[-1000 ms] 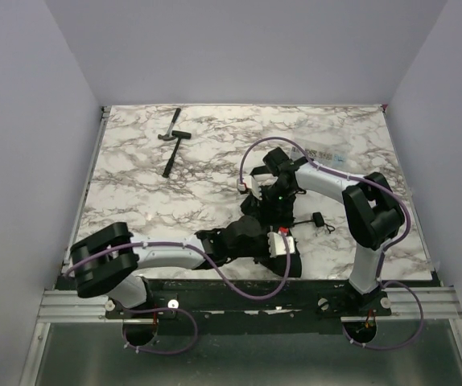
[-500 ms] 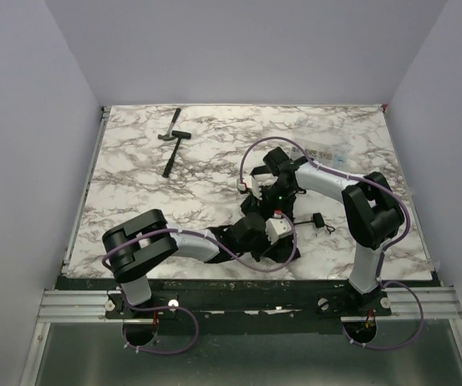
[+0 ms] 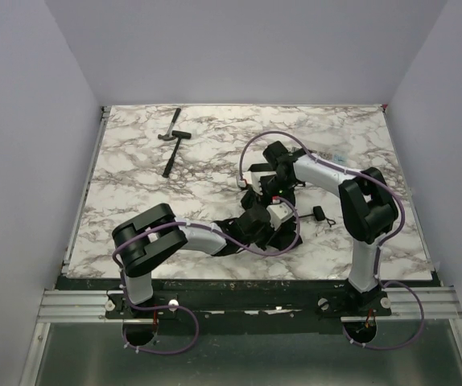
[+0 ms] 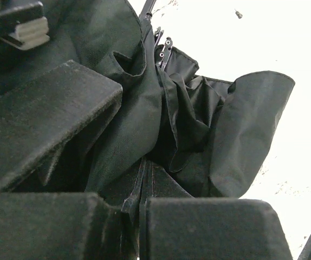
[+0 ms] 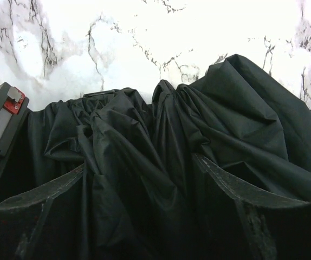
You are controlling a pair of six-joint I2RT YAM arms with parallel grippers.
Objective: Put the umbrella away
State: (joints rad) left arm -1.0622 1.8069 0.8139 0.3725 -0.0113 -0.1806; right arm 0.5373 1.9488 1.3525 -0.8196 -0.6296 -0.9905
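The umbrella point(image 3: 278, 235) lies as a crumpled black heap near the table's front middle, with its strap end point(image 3: 319, 215) off to the right. My left gripper point(image 3: 257, 228) is shut on a fold of the umbrella's fabric point(image 4: 144, 135), the fold pinched at the seam between the pads point(image 4: 209, 227). Thin ribs point(image 4: 162, 50) stick out behind the fabric. My right gripper point(image 3: 274, 193) stands open over the heap's far side. Its fingers point(image 5: 237, 197) are wide apart, and bunched canopy point(image 5: 144, 162) lies between them.
A small black-handled hammer point(image 3: 171, 141) lies at the back left of the marble table point(image 3: 134, 185). Purple cables loop above both arms. Grey walls close in the left, right and back sides.
The left arm has swung its elbow right and pushed into the heap, and its jaws have closed on the fabric. The right gripper's jaws have spread wide and shifted slightly back.
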